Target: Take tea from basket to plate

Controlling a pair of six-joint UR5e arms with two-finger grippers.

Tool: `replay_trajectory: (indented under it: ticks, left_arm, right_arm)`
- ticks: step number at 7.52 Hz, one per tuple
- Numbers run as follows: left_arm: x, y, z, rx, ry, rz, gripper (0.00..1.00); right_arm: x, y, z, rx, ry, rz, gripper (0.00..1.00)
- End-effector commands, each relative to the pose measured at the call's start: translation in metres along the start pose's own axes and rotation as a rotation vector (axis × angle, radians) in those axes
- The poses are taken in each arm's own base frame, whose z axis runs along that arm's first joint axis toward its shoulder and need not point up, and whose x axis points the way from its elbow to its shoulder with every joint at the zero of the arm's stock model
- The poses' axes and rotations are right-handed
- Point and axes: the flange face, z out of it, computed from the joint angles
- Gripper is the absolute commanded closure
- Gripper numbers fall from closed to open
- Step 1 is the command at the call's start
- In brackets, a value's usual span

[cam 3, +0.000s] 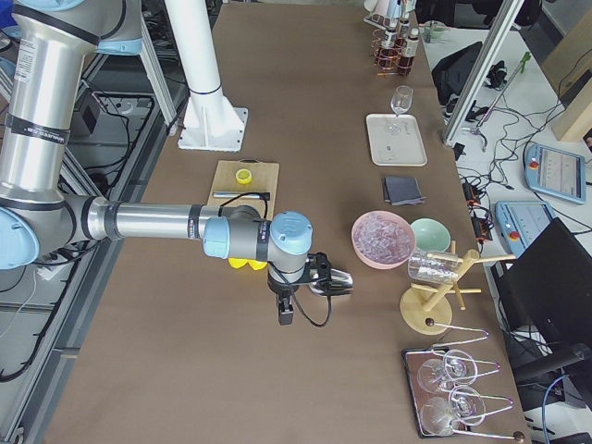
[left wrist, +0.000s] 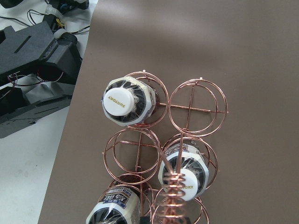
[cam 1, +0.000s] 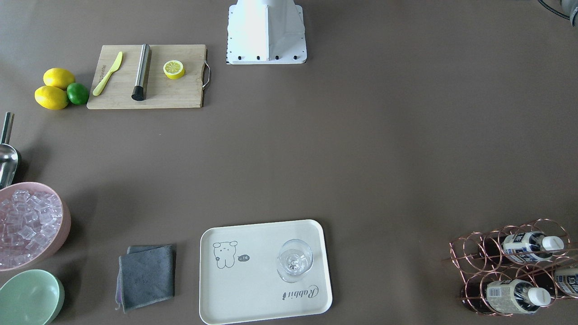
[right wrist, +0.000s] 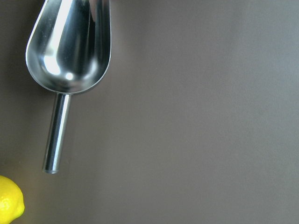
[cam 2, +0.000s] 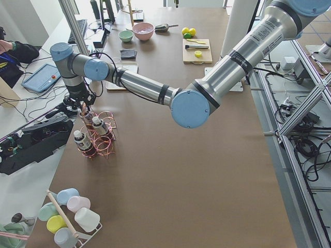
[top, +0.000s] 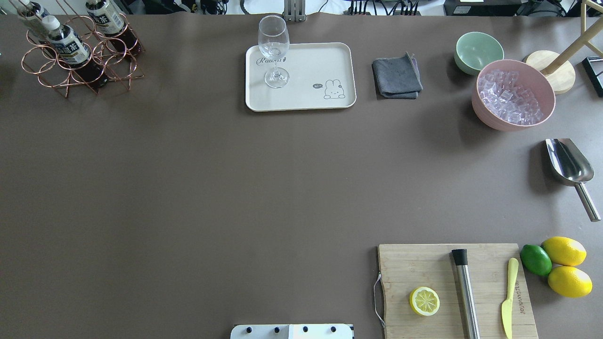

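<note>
- Left gripper (cam 2: 84,109) hangs right over the basket (left wrist: 192,107). Its jaws are a little apart.
- Far from the job, the right gripper (cam 3: 285,310) hangs near a scoop (right wrist: 70,46); I cannot tell its jaw state.
- Below the left gripper the tea (left wrist: 125,101) stands upright in a ring cell, cap up. The coiled handle (left wrist: 174,196) rises beside the other bottles.
- Handling, as I judge it: a full small bottle has modest weight. The thin plastic walls would give under a hard squeeze, and the label is smooth and likely slippery. The cap is stiff, and it is clear of the wire — take hold there or at the neck, then lift straight up out of the ring.
- Count: three tea bottles and six cells, three of them filled. One plate (top: 311,61) lies well apart, off to the left gripper's right, with one glass (top: 273,44) standing on it.
</note>
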Motion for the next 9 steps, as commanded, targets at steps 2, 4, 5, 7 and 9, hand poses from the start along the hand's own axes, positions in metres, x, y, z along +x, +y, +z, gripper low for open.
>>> replay_trajectory:
  ticks: [2,4,5,7,9]
  left_arm:
    - [-0.004,0.006,-0.045,0.030,-0.064,0.010,1.00]
    - [0.021,0.012,-0.102,0.122,-0.123,0.041,1.00]
    - [0.051,0.007,-0.123,0.173,-0.143,0.082,1.00]
    - [0.121,-0.010,-0.159,0.250,-0.139,0.113,1.00]
    - [0.178,-0.018,-0.197,0.267,-0.149,0.061,1.00]
  right_arm:
    - [0.000,0.000,0.000,0.000,0.000,0.000,0.01]
    - [0.000,0.000,-0.001,0.001,0.000,-0.002,0.01]
    - [0.000,0.000,-0.001,0.001,0.000,-0.003,0.01]
    - [0.000,0.000,-0.001,0.001,0.000,-0.003,0.01]
    - [-0.001,-0.001,-0.001,0.002,0.000,-0.004,0.01]
